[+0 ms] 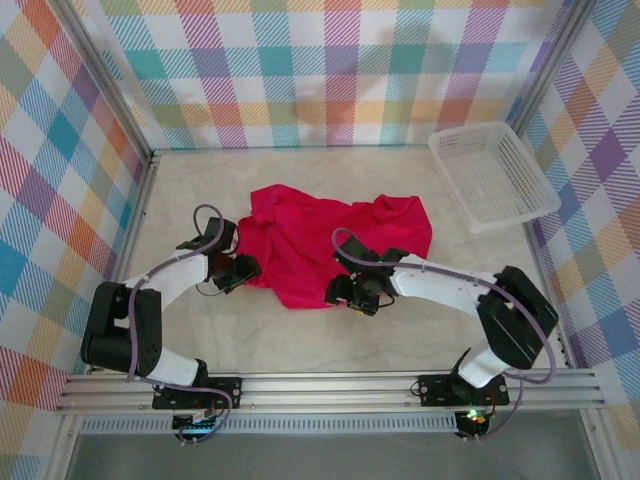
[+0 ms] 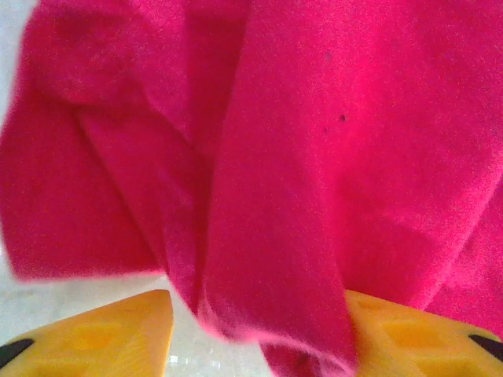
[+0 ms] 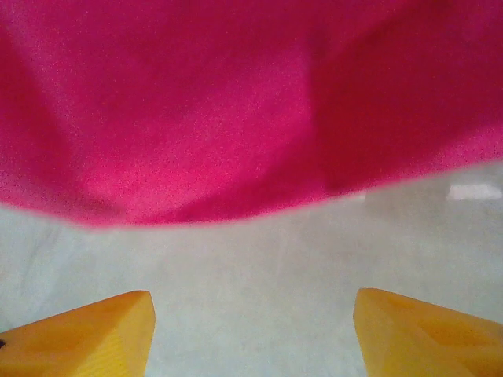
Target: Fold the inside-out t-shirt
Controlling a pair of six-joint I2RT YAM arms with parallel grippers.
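Looking down from the top: shirt (image 1: 330, 235) bunched in a heap mid-surface (image 1: 250, 335), well apart from basket (image 1: 520, 150) at far right. Left gripper (image 1: 243, 270) at the heap's left edge, right gripper (image 1: 348, 295) at its near edge; too small there to judge either opening. Closer, from left wrist: yellow fingers (image 2: 102, 334) spread, a loose fold of cloth hanging between, against the right finger, with a gap beside the left one. From right wrist: fingers (image 3: 86, 334) spread wide over bare surface, nothing between them, shirt edge just beyond the tips.
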